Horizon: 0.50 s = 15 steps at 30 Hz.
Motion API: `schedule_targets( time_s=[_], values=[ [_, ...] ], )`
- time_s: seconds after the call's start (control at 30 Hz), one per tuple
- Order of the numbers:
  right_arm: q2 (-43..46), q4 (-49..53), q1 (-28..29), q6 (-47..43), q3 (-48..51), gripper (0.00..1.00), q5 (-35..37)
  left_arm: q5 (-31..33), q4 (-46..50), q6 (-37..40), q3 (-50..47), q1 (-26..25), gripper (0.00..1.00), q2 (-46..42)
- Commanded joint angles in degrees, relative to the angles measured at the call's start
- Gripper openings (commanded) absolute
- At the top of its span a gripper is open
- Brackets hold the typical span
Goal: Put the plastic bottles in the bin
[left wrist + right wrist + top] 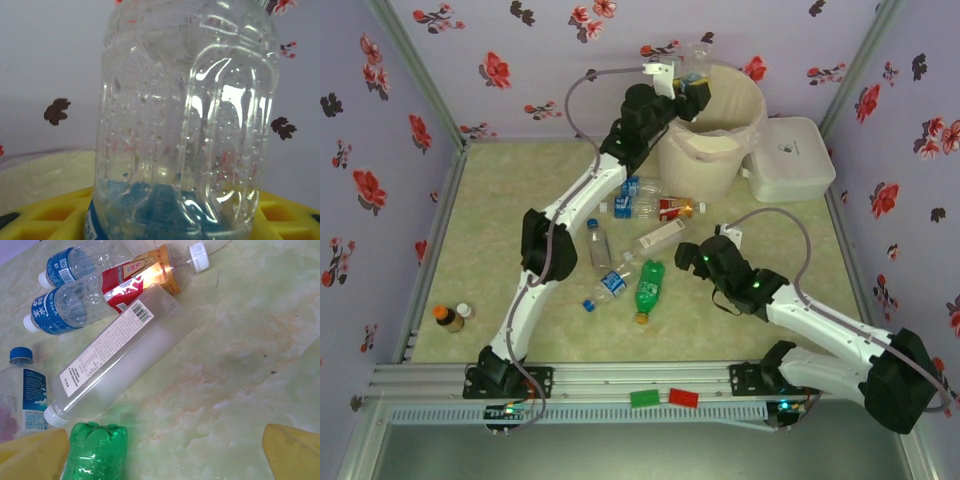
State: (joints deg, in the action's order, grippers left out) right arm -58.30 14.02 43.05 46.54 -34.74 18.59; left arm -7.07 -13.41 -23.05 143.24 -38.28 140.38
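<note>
My left gripper (688,85) is raised over the rim of the cream bin (705,165), shut on a clear plastic bottle (698,58) with a blue label. In the left wrist view that bottle (185,115) stands between the yellow fingers (45,217). Several more plastic bottles lie on the table: four blue-labelled (632,198), a red-labelled one (676,208), a white-labelled one (660,237) and a green one (648,285). My right gripper (694,256) hovers open just right of the green bottle (95,452), nothing between its fingers (294,452).
A flat white lidded box (790,160) sits right of the bin. A small brown bottle (447,318) with an orange cap stands at the near left. Green (644,398) and red (683,397) blocks rest on the front rail. Floral walls enclose the table.
</note>
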Motion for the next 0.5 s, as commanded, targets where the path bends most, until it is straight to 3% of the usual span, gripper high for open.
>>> schedule_targets(
  time_s=[0.0, 0.13, 0.3, 0.47],
  values=[
    [2.98, 2.62, -0.66, -0.92, 0.71, 1.0, 3.18, 2.51, -4.95, 0.13, 2.76, -0.59, 0.43, 1.41],
    [5.31, 3.35, -1.0, -1.27, 1.16, 1.0, 4.06, 2.71, -3.67, 0.28, 3.26, -0.57, 0.55, 2.35],
    [6.36, 3.35, -1.39, 0.04, 1.91, 1.0, 5.37, 2.83, -1.61, 0.45, 4.94, -0.57, 0.99, 1.94],
    [5.66, 2.83, -1.66, 1.86, 1.79, 1.0, 7.47, 0.83, -0.83, 1.6, 3.06, -0.57, 1.0, -2.26]
  ],
)
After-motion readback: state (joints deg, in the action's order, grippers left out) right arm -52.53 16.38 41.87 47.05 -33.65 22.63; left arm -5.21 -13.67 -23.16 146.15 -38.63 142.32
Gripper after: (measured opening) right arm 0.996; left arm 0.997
